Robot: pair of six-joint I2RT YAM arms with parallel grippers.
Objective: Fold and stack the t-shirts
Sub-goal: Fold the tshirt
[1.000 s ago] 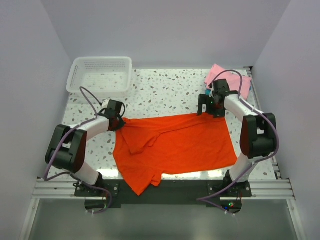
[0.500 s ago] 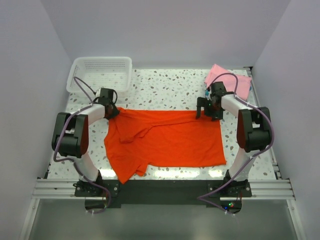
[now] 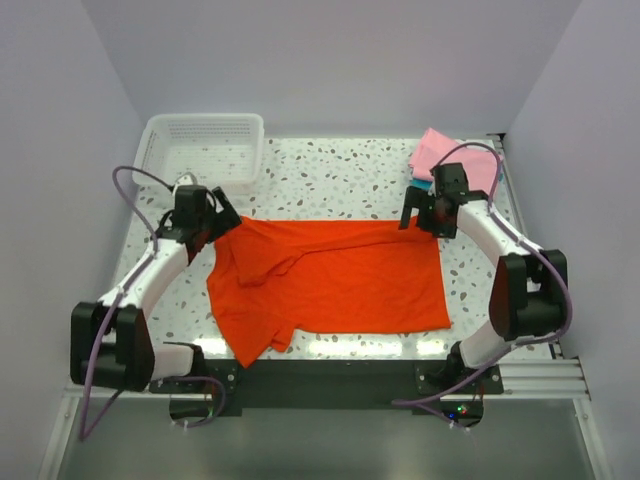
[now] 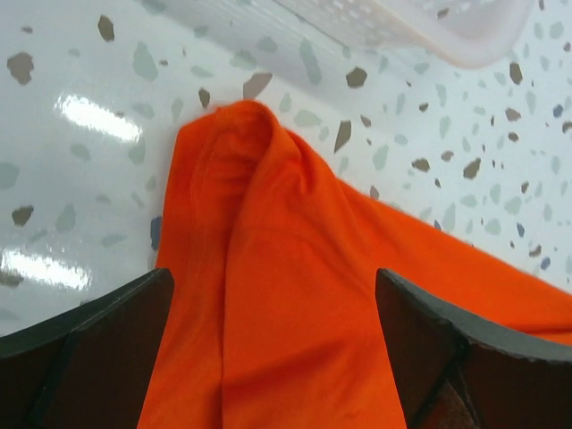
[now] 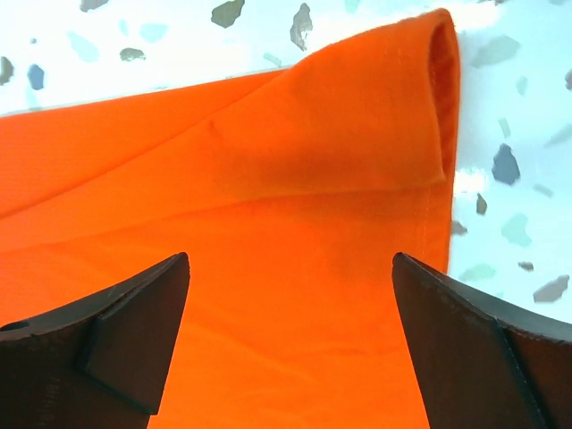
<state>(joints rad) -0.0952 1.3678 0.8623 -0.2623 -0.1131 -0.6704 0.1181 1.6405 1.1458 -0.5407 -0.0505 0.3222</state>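
The bright orange-red cloth t-shirt [image 3: 330,285] lies spread mid-frame on the speckled counter [image 3: 330,175]. The left tool [image 3: 215,220] and right tool [image 3: 422,220] hang over its upper corners, each opened wide and empty. Folding now could trap those curled corners, which only the wrist views show. Only the overhead view shows the rumpling at lower left.

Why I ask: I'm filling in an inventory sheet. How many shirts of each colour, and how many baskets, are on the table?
Orange shirt: 1
Pink shirt: 1
Teal shirt: 1, only a sliver showing
Basket: 1
Total: 4
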